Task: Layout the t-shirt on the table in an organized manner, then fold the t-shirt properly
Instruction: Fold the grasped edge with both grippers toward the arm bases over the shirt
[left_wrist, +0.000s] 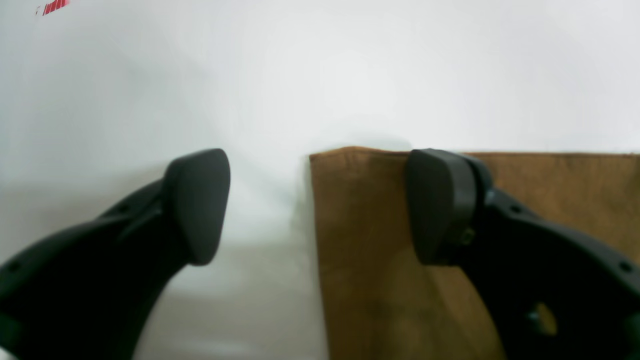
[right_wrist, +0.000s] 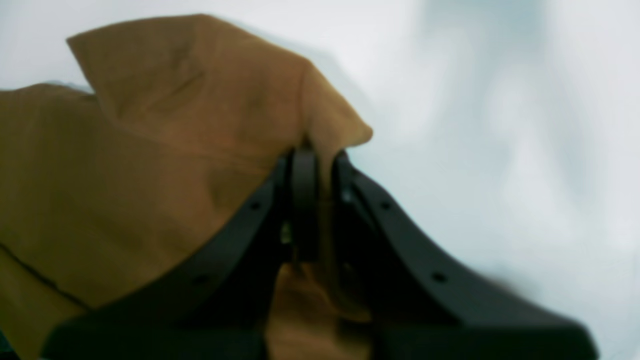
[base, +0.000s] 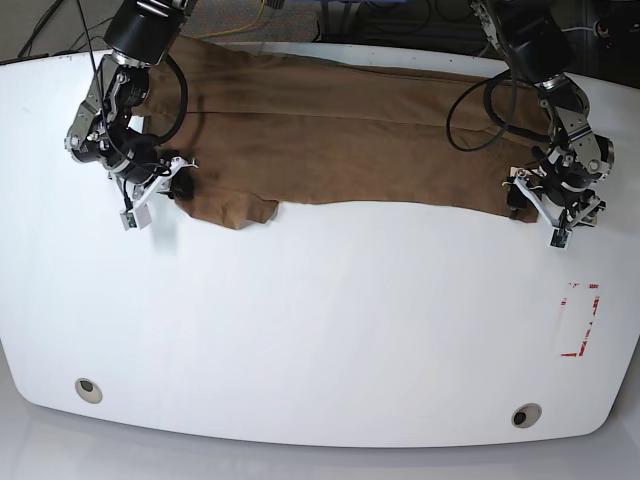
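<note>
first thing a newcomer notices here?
The tan-brown t-shirt, stretched in a long band across the far side of the glossy white table. Next, an arm at each end: the right gripper pinches a fabric corner, while the left gripper stands open over the other end's corner.

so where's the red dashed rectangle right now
In the base view the red dashed rectangle sits near the table's right edge, just below the left gripper and the t-shirt.

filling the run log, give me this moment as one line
t-shirt: spread on table | right claw: shut on t-shirt edge | left claw: open, straddling shirt corner
</note>
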